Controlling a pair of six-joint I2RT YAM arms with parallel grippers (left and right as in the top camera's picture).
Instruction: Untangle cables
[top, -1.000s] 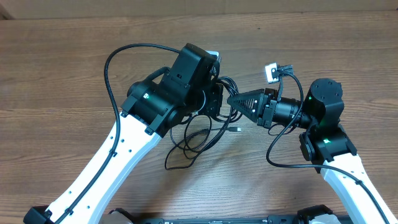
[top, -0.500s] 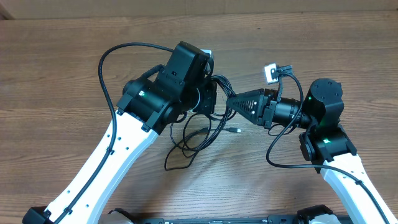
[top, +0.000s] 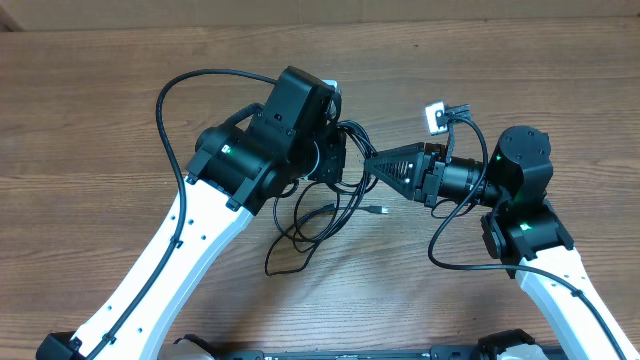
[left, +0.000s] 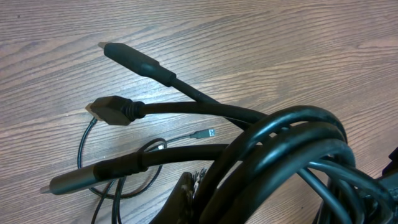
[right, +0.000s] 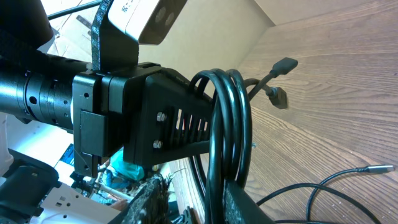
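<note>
The cables (top: 312, 222) are thin black cords. Their loops hang from between the two grippers onto the table, and a small plug (top: 378, 210) lies to the right. My left gripper (top: 338, 160) is shut on the coiled part (left: 292, 149). One of its fingers (left: 186, 198) shows under the coil, and three plug ends (left: 134, 59) stick out to the left. My right gripper (top: 368, 163) faces it from the right. Its jaws (right: 196, 186) stand apart around several strands (right: 227, 124), which rest against the right finger (right: 245, 205) and clear the left one.
The left arm's thicker black cable (top: 175, 110) arcs over the table on the left. The right arm's own cable (top: 450, 245) loops near its base. The right wrist camera (top: 437, 117) sits behind the right gripper. Bare wood surrounds the arms.
The left gripper has shifted a little to the left and away, drawing the coil with it. The right jaws have widened slightly around the strands. The right arm has stayed put.
</note>
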